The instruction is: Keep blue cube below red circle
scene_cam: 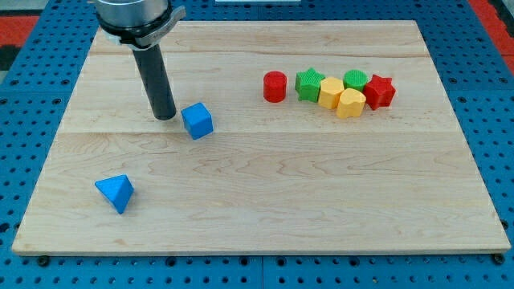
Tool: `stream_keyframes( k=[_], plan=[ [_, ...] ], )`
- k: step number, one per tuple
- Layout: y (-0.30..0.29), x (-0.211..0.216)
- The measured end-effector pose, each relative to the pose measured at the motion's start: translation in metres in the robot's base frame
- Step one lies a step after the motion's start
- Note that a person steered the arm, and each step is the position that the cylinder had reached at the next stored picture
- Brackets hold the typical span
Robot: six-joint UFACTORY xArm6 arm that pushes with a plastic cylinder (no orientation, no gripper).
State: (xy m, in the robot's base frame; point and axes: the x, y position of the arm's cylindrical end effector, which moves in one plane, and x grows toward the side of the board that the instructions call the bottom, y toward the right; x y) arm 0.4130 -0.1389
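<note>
My tip point(165, 117), a bare rod without fingers, rests just left of the blue cube point(197, 120), far left of the red circle point(275, 87); the cube looks light, rigid, best pushed squarely on its left face.

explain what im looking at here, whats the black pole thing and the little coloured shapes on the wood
The black pole is the end of a robot arm. It has no hand; it only pushes things with my tip, which slides along the wooden board. There is one picture, from one camera looking down at the board at a slant. Nothing is held.

My tip stands just to the view's left of the blue cube. A blue pyramid-like block lies toward the bottom left. At the upper right sits the red circle, a short cylinder, beside a tight cluster: two green blocks, two yellow blocks and a red star.
</note>
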Motion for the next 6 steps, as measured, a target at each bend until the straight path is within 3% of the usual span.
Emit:
stream_keyframes(
  k=[1,3,4,5,6],
  plan=[
    [0.01,0.011],
    [0.111,0.021],
    [0.119,0.045],
    [0.129,0.013],
    [0.194,-0.023]
  ],
)
